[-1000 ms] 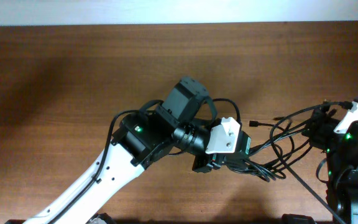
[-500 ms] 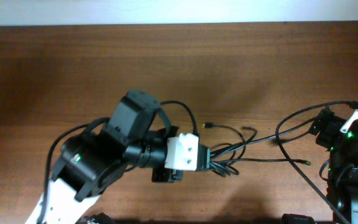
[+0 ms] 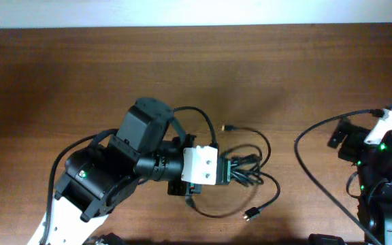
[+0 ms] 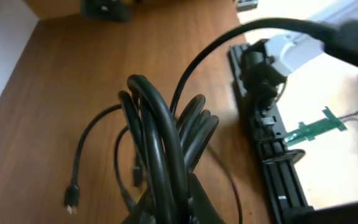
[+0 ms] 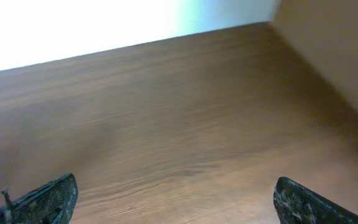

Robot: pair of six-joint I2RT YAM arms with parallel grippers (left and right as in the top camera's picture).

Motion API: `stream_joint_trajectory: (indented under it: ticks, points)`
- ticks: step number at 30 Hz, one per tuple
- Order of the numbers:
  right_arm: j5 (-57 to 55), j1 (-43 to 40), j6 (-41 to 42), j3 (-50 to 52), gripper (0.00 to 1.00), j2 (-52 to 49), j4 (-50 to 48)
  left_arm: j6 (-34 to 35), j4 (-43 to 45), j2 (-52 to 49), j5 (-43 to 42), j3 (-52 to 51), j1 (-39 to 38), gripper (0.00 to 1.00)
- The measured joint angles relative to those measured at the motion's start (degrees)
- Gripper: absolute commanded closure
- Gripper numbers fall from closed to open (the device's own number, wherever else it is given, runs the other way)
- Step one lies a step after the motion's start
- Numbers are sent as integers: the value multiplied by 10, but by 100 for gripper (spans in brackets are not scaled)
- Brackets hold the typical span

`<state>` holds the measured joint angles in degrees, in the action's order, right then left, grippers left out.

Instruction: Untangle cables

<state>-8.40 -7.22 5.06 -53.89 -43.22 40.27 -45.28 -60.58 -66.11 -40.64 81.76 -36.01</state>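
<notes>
The cables are thin black cords bunched in loops just right of my left gripper. One plug end is above the bunch and a gold-tipped one below it. In the left wrist view the left gripper is shut on the bundle of cables, which rises from the jaws, and a loose plug hangs in the air to the left. My right gripper is at the right edge, apart from the cables. In the right wrist view it is wide open over bare wood.
The brown wooden table stretches left and back to a white wall. A thicker black arm wire arcs beside the right arm's base. In the left wrist view a black rail with a white part runs along the table's right side.
The left gripper has dragged the bundle leftward. The strands that stretched toward the right gripper have come away from it and now hang looped beside the left gripper.
</notes>
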Motion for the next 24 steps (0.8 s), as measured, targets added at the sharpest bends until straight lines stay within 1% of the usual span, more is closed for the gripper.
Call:
stream_joint_trajectory:
  ticks: [4,10,14,20,24]
  points:
    - [127,0,-29,0,0,0,7,56,26,0,37,0,0,100]
    - [304,0,-42,0,0,0,8,111,30,0,76,0,0,100]
    - [379,0,-42,0,0,0,9,166,50,-4,111,0,0,100]
    - [484,0,-42,0,0,0,8,307,73,-36,218,0,0,100]
    - [518,0,-27,0,0,0,9,377,81,-49,262,0,5,100]
